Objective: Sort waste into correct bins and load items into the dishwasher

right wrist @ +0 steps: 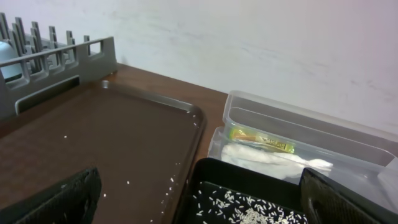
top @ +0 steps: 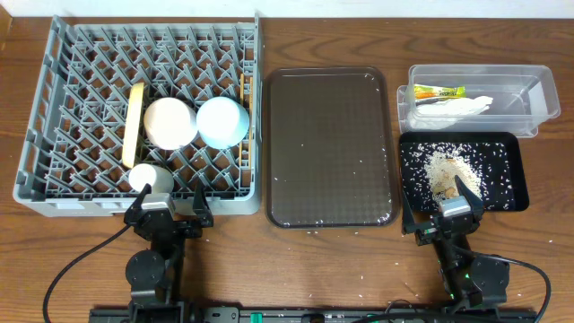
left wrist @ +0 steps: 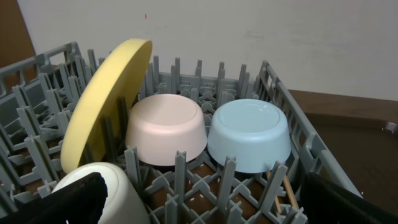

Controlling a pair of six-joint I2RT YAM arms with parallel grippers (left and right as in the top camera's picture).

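Wooden table (top: 359,269) holds, nearest, left fingers (left wrist: 68,202) and right fingers (right wrist: 56,199) spread empty, then small white cup (top: 150,178), white bowl (top: 169,123), light blue bowl (top: 221,121) and on-edge round yellow plate (top: 135,124) in grey plastic dish rack (top: 36,117), rice scraps (top: 446,170) in shallow black tray (top: 516,152), crumpled white napkin (top: 453,109) and green-and-yellow packet (top: 437,91) in clear tub (top: 543,108)

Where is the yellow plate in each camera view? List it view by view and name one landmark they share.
Overhead: the plate stands on edge in the rack, left of the white bowl.
Left wrist: plate at upper left, beside the white bowl.
Right wrist: not in it.
Shared landmark: the grey rack, its corner at the right wrist view's upper left.
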